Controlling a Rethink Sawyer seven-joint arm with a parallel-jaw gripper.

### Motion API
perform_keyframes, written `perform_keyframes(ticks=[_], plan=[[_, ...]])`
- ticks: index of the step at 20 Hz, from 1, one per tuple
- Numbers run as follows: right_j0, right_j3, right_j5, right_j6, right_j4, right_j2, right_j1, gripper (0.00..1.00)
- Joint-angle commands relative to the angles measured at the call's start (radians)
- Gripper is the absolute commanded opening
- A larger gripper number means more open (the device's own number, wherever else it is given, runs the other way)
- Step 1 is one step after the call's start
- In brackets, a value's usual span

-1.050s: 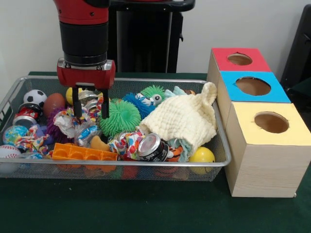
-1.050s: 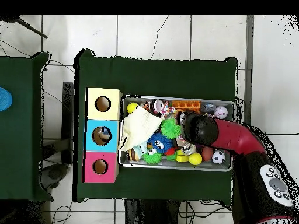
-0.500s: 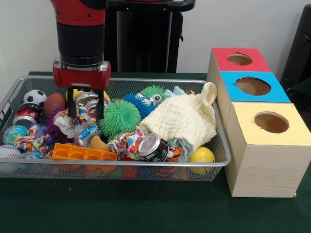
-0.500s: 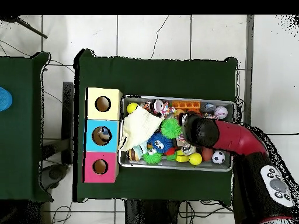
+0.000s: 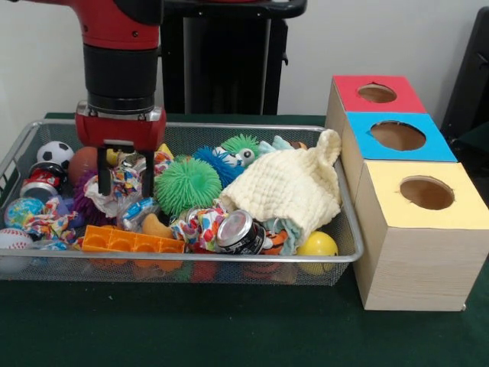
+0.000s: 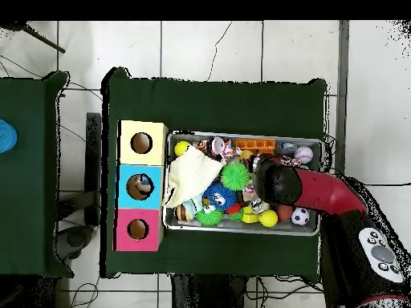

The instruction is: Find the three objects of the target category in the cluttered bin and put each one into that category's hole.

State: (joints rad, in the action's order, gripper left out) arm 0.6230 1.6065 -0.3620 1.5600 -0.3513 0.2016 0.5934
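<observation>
Arm (image 6: 317, 188) blocked overhead sight of gripper and toys beneath. Cream cloth (image 5: 290, 187) covered part of bin (image 5: 348, 229) contents. Front view cut the arm off at top.

Single red and black arm (image 5: 122, 46) comes straight down, wrist vertical. Red end effector (image 5: 126, 182) hangs below a black cuff, two thin dark fingers (image 5: 102, 180) pointing down, set apart with a clear gap between them, nothing gripped. From overhead, the arm (image 6: 337, 196) reaches in from the right, elbow bent, black forearm section trailing toward the lower right corner.
</observation>
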Motion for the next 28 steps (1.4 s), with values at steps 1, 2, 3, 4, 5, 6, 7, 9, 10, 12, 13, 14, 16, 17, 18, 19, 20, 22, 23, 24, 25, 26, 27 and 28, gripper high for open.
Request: perform_keyframes(ticks=[1,2,3,4,5,6,7,9,10,12,13,14,16,17,18,19,20,22,23,24,25,26,27,28], plan=[[0.027,0.001,0.059,0.060,-0.047,0.018,-0.063,1.00],[0.027,0.003,0.056,0.061,-0.044,0.018,-0.064,1.00],[0.027,0.005,0.052,0.062,-0.041,0.018,-0.066,1.00],[0.027,0.008,0.055,0.067,-0.040,0.014,-0.071,1.00],[0.028,0.013,0.052,0.072,-0.034,0.015,-0.073,1.00],[0.028,0.016,0.049,0.077,-0.029,0.015,-0.075,1.00],[0.029,0.018,0.043,0.078,-0.024,0.017,-0.076,1.00],[0.033,0.021,0.028,0.078,-0.014,0.021,-0.077,1.00],[0.035,0.022,0.019,0.078,-0.008,0.024,-0.077,1.00],[0.037,0.021,-0.002,0.078,0.004,0.028,-0.075,1.00],[0.039,0.023,-0.015,0.079,0.012,0.031,-0.073,1.00],[0.038,0.024,-0.029,0.081,0.021,0.033,-0.069,1.00],[0.039,0.029,-0.052,0.085,0.037,0.037,-0.062,1.00],[0.038,0.031,-0.065,0.087,0.044,0.038,-0.058,1.00],[0.037,0.032,-0.074,0.088,0.050,0.038,-0.055,1.00],[0.037,0.032,-0.078,0.087,0.052,0.038,-0.053,1.00],[0.038,0.034,-0.078,0.084,0.053,0.039,-0.053,1.00],[0.037,0.033,-0.079,0.080,0.052,0.037,-0.053,1.00],[0.038,0.033,-0.076,0.078,0.052,0.037,-0.055,1.00],[0.039,0.034,-0.072,0.076,0.050,0.038,-0.057,1.00],[0.040,0.035,-0.070,0.075,0.050,0.037,-0.058,1.00],[0.043,0.036,-0.067,0.075,0.050,0.038,-0.060,1.00],[0.044,0.036,-0.062,0.076,0.048,0.039,-0.064,1.00],[0.044,0.037,-0.060,0.076,0.048,0.039,-0.066,1.00]])
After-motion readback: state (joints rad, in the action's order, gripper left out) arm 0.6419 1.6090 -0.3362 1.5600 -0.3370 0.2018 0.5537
